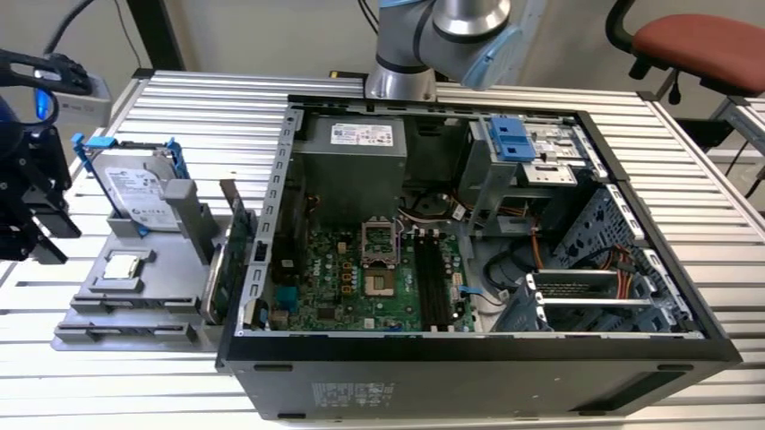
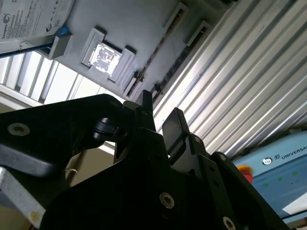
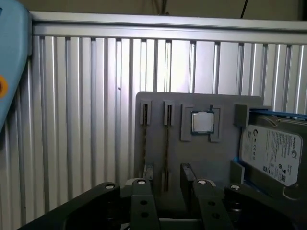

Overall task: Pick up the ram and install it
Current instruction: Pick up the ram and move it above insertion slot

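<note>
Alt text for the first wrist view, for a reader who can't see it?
The open, empty black gripper faces a grey parts holder on a ribbed metal table. The holder carries thin boards edge-on in two slots, a processor chip and a hard drive with blue brackets.

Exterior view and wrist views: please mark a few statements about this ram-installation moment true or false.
1. The black pincer grips the ram stick. False: it is open and empty, near the grey plastic holder.
2. The black computer case lies open, its green motherboard exposed. True.
3. The silver hard drive with blue brackets sits inside the case. False: it stands in the holder, at the exterior view's left of the case.
4. A small square silver processor chip lies in a recess of the holder. True.
</note>
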`<state>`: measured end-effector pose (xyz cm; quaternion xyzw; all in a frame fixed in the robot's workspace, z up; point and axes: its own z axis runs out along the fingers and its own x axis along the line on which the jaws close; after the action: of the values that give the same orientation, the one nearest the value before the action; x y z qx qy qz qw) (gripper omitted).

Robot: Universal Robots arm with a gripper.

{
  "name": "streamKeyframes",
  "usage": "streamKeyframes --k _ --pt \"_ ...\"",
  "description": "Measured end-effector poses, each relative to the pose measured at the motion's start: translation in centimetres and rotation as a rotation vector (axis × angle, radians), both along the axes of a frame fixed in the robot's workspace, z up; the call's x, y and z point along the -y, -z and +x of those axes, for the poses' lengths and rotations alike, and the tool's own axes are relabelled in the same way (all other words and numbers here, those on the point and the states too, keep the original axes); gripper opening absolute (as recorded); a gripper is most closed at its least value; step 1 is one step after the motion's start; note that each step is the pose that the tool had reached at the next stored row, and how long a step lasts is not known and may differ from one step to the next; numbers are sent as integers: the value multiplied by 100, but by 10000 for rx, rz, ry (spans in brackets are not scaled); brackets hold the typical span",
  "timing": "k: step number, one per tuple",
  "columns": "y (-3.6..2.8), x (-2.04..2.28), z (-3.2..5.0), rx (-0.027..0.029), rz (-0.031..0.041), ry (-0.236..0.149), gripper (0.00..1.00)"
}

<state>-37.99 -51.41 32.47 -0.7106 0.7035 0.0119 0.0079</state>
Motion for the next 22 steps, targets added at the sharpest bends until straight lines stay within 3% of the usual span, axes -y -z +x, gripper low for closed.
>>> streamKeyframes --k 22 --pt "384 13 0 1 -1 10 100"
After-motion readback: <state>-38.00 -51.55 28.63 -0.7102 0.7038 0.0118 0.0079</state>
